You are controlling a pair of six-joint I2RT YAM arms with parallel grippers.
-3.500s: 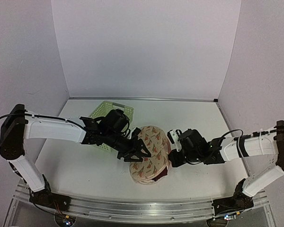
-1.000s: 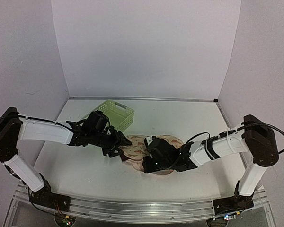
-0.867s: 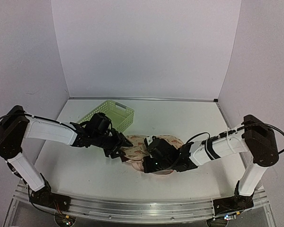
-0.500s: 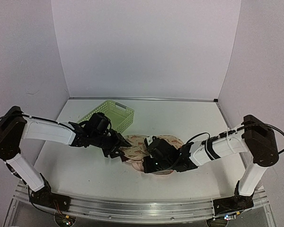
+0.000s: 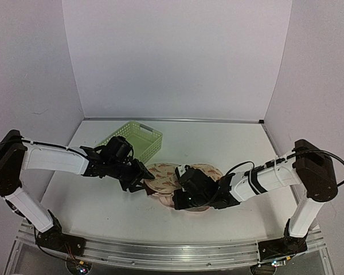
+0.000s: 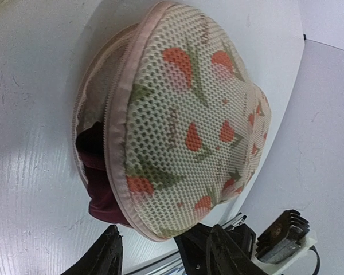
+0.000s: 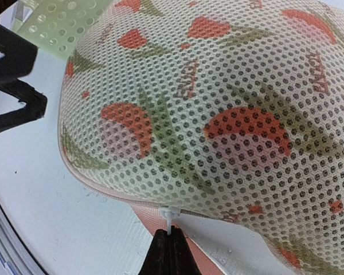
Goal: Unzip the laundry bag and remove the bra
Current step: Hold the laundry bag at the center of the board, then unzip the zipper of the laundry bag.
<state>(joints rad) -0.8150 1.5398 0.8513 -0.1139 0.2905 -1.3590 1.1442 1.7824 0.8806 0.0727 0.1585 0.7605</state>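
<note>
The laundry bag, cream mesh with orange-red and green motifs, lies at the table's front middle. In the left wrist view the laundry bag gapes along its pink rim, and the maroon bra shows in the gap. My left gripper is open and empty just left of the bag; in its own view the left gripper has a finger on each side, below the bag. My right gripper is at the bag's front edge. In its own view the right gripper is shut on the white zipper pull.
A light green lattice basket stands behind the left gripper at the back left. A strip of the bag's own salmon-pink rim shows by the zipper pull. The table's metal front rail runs close below.
Since 3.5 s ago my right gripper has gone from the bag's right side round to its front, and the bag lies flatter. My left gripper has drawn back to the left.
</note>
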